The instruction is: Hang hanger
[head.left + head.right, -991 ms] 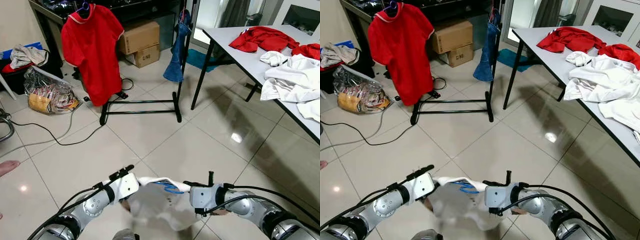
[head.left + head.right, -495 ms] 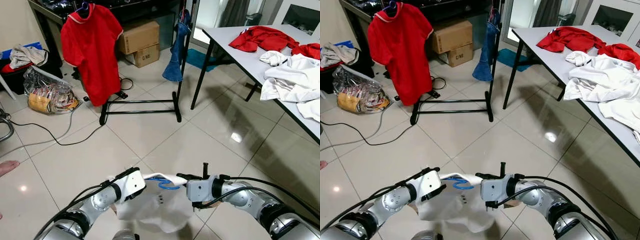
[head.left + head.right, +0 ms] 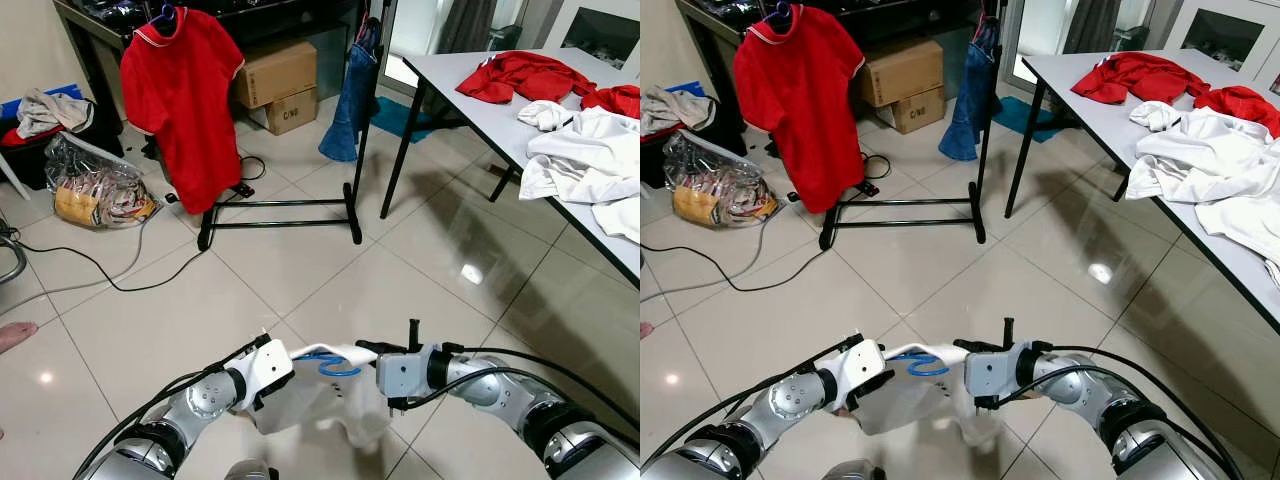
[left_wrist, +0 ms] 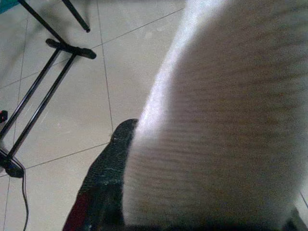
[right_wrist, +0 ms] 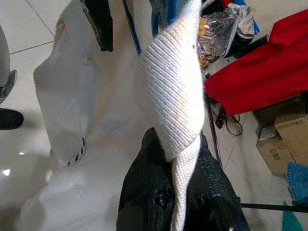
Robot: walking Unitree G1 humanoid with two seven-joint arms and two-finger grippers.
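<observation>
A white shirt (image 3: 322,405) on a blue hanger (image 3: 322,362) hangs low in front of me, held between both grippers. My left gripper (image 3: 276,366) grips its ribbed collar, and white ribbed cloth (image 4: 216,120) presses against one black finger (image 4: 103,178). My right gripper (image 3: 376,372) is shut on the shirt's ribbed collar band (image 5: 175,96), which runs between its two fingers (image 5: 144,192). The black clothes rack (image 3: 357,130) stands about two metres ahead on the tiles. A red shirt (image 3: 185,90) and a blue garment (image 3: 345,100) hang on it.
A grey table (image 3: 470,95) with red and white clothes runs along the right. Cardboard boxes (image 3: 280,75) sit behind the rack. A plastic bag (image 3: 95,190) and a black cable (image 3: 90,265) lie on the left, with a person's foot (image 3: 12,335) at the left edge.
Both grippers have drawn a little closer together and the right one has risen slightly. The white shirt now hangs more bunched between them, its hem swung to the right.
</observation>
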